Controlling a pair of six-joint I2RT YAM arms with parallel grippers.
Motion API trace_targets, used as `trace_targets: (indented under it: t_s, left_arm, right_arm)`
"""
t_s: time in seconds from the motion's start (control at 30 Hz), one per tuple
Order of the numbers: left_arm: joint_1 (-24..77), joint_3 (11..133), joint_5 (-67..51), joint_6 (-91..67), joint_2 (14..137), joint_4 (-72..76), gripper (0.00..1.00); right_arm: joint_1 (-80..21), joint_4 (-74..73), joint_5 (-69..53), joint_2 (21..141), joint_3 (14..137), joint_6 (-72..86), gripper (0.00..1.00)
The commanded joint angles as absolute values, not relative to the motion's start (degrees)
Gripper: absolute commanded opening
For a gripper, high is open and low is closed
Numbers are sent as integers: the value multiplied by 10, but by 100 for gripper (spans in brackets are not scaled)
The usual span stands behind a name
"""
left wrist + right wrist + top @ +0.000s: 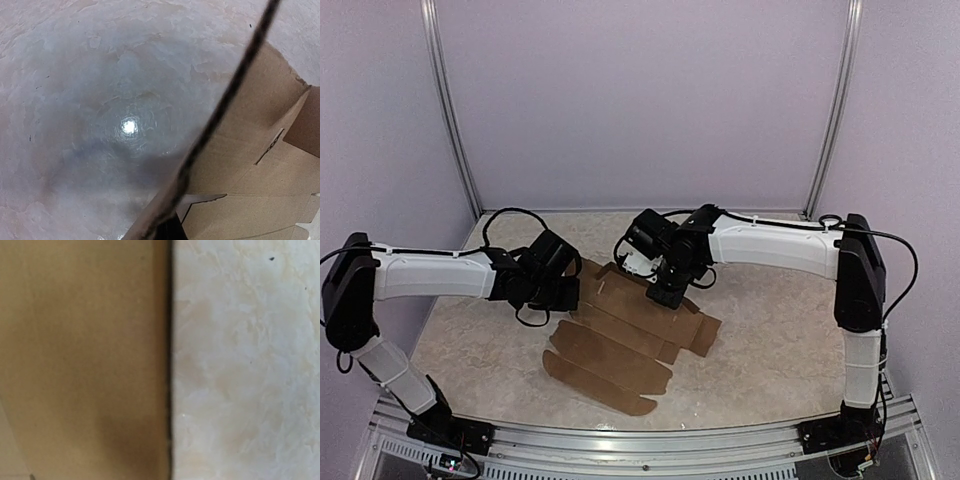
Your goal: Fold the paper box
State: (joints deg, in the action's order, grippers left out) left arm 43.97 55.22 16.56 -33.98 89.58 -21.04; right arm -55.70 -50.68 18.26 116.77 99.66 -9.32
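The paper box (620,345) lies on the marble-look table as a flat brown die-cut sheet with flaps and tabs. My left gripper (563,287) is at the sheet's left edge. In the left wrist view a raised flap (220,107) runs edge-on from the top right down into the dark jaw tip (169,231), which is shut on it. The rest of the sheet (260,185) lies flat to the right. My right gripper (667,293) is low over the sheet's far part. Its fingers are hidden in the right wrist view, which shows only cardboard (75,355) beside the bare table (240,365).
Purple walls with two metal posts (450,110) close off the back. A metal rail (640,440) runs along the near edge between the arm bases. Black cables (510,215) loop off both arms.
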Motion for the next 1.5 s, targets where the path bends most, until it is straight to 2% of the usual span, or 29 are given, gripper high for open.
trace_targets:
  t_s: [0.0,0.77,1.47]
  left_arm:
    - [439,544,172,-333,917,-202,0]
    - [457,534,66,-344,926,-157,0]
    - [508,560,50,-376,1012,-118,0]
  right_arm:
    - [-556,-518,185,1179,1013,-84,0]
    - [-554,-518,210,1202,1034,-76,0]
    - [-554,-515,216,1188,1016,-59,0]
